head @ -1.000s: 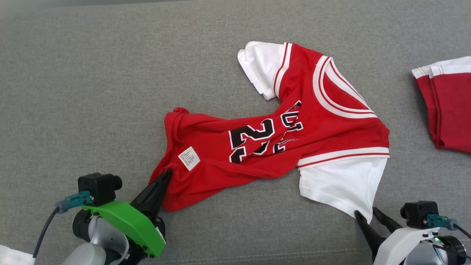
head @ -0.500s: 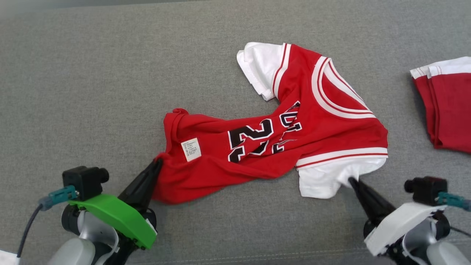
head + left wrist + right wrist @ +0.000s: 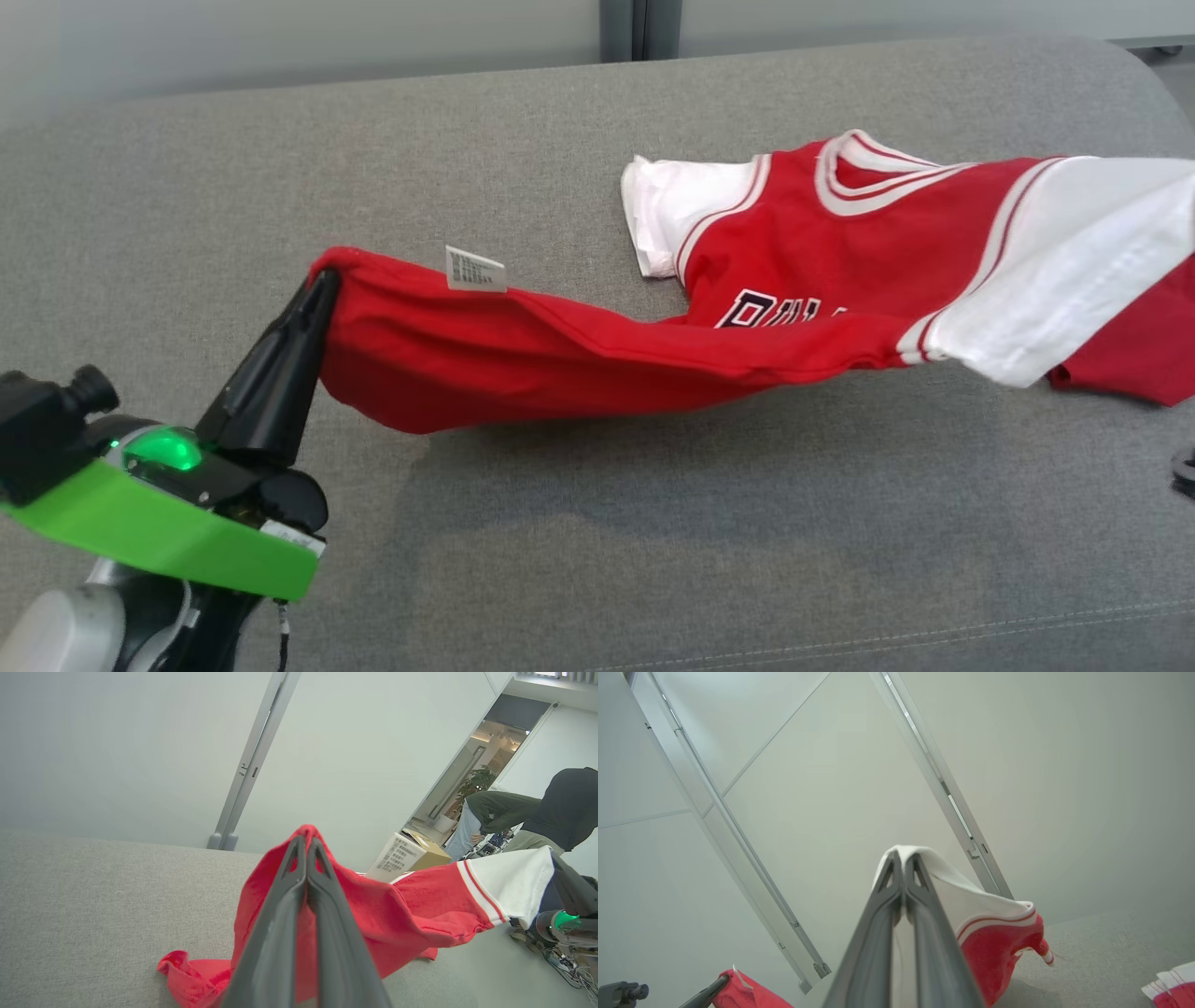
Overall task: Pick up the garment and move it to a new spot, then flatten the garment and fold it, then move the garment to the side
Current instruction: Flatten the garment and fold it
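The garment [image 3: 579, 359] is a red and white basketball jersey, lifted off the grey couch [image 3: 653, 523] and stretched between my two grippers, its middle sagging. In the head view my left gripper [image 3: 324, 278] is shut on the red hem corner next to the white care label [image 3: 475, 270]. The left wrist view has those fingers [image 3: 280, 933] pressed together with red cloth [image 3: 397, 914] draped over them. Along my right wrist, the right gripper [image 3: 903, 856] is shut on the white sleeve [image 3: 962, 896], held high. The other white sleeve [image 3: 677, 210] still touches the couch.
A second folded red and white garment [image 3: 1174, 982] lies on the couch at the right. The couch's back edge meets a pale wall with metal frames [image 3: 738, 858]. In the left wrist view, two people [image 3: 560, 807] stand beyond a cardboard box [image 3: 427, 851].
My right gripper closed on the white sleeve, and both grippers then raised the jersey off the couch and pulled it taut. The head camera has tilted up, shifting the whole picture.
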Tool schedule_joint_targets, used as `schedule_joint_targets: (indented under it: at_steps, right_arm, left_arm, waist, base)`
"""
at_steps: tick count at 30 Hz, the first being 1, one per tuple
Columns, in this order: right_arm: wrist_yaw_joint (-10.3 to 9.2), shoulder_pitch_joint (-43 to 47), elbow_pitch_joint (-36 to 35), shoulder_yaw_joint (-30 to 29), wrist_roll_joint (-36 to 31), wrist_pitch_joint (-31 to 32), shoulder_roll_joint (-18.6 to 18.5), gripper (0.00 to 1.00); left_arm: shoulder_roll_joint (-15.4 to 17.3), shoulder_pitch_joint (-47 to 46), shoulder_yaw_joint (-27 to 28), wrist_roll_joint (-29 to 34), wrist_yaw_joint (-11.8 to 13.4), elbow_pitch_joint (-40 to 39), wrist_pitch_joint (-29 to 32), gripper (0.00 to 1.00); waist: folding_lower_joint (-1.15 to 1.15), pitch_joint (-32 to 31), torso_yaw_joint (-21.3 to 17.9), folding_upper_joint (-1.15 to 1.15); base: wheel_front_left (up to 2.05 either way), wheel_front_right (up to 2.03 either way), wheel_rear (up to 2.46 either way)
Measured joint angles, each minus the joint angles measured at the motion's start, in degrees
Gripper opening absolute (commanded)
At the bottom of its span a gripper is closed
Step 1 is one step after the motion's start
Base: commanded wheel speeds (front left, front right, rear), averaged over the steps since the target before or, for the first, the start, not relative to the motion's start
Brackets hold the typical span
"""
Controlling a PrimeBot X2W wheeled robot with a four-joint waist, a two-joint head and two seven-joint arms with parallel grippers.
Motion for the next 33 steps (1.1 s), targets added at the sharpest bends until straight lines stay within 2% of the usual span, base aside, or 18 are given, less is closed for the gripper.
schedule_joint_targets:
  at_steps: [6, 9, 13, 17, 19, 21, 23, 24, 25, 28, 31, 33]
  right_arm:
    - [0.00, -0.05, -9.20, -6.55, 5.47, 0.16, -2.24, 0.00]
    - [-0.18, -1.15, -12.25, -8.58, 6.89, 2.25, -4.89, 0.00]
    - [-1.96, -4.72, -13.05, -8.58, 10.06, 6.39, -7.03, 0.00]
    - [-4.74, -9.47, -8.68, -6.17, 14.72, 11.09, -8.61, 0.00]
    - [-6.92, -13.17, -3.69, -3.89, 16.77, 13.52, -8.62, 0.00]
    - [-10.07, -17.62, 2.58, -1.33, 17.52, 15.84, -8.38, 0.00]
    - [-13.80, -22.99, 8.70, 0.96, 15.88, 17.16, -7.83, 0.00]
    - [-14.02, -26.15, 10.78, 2.57, 14.30, 17.84, -7.68, 0.00]
    - [-14.27, -34.74, 14.66, 4.76, 11.51, 17.89, -5.02, 0.00]
    - [-14.01, -50.02, 17.82, 6.57, 5.38, 16.48, -1.59, 0.00]
    - [-13.07, -62.66, 19.00, 4.78, 3.45, 14.01, 2.40, 0.00]
    - [-12.85, -67.62, 21.70, 3.16, 1.03, 12.70, 3.76, 0.00]
  left_arm:
    - [3.11, -0.02, 3.32, -2.42, 0.00, -8.82, 1.38, 0.00]
    - [5.24, -0.35, 5.09, -2.80, 0.04, -12.32, 3.67, 0.00]
    - [8.53, -3.64, 7.13, -3.38, 0.57, -13.84, 7.91, 0.00]
    - [10.37, -8.73, 7.25, -7.03, 0.60, -9.40, 13.90, 0.00]
    - [10.43, -11.82, 6.26, -9.36, 1.12, -4.02, 16.88, 0.00]
    - [10.44, -15.64, 4.50, -9.87, 1.21, 2.56, 19.90, 0.00]
    - [10.07, -19.89, 2.63, -9.83, 1.29, 8.83, 22.05, 0.00]
    - [9.79, -22.24, 1.69, -9.47, 1.29, 11.50, 23.01, 0.00]
    - [7.54, -27.83, 1.23, -7.56, 1.58, 16.81, 23.10, 0.00]
    - [7.77, -36.99, 0.37, 1.63, 1.63, 20.60, 22.82, 0.00]
    - [2.10, -47.75, 2.09, 2.96, 1.63, 20.38, 18.50, 0.00]
    - [-1.19, -53.24, 1.85, 3.67, 1.60, 19.44, 16.53, 0.00]
  waist:
    - [0.00, -2.36, 0.02, 0.00]
    - [0.00, -2.31, 0.36, 0.00]
    - [0.00, -0.87, 0.74, 0.00]
    - [0.00, 1.36, 1.28, 0.00]
    - [0.00, 2.62, 1.66, 0.00]
    - [0.00, 3.96, 2.09, 0.00]
    - [0.00, 5.35, 2.56, 0.00]
    - [0.00, 6.04, 2.78, 0.00]
    - [0.00, 7.49, 3.21, 0.00]
    - [0.01, 9.76, 3.61, 0.00]
    - [0.00, 12.05, 3.76, 0.00]
    - [0.00, 13.61, 3.76, 0.00]
  base:
    - [0.00, 0.00, 0.00]
    - [0.00, 0.00, 0.00]
    - [0.00, 0.00, 0.00]
    - [0.00, 0.00, 0.00]
    - [0.00, 0.00, 0.00]
    - [0.00, 0.00, 0.00]
    - [0.00, 0.00, 0.00]
    - [0.00, 0.00, 0.00]
    - [0.00, 0.00, 0.00]
    - [0.00, 0.00, 0.00]
    - [0.00, 0.00, 0.00]
    - [0.00, 0.00, 0.00]
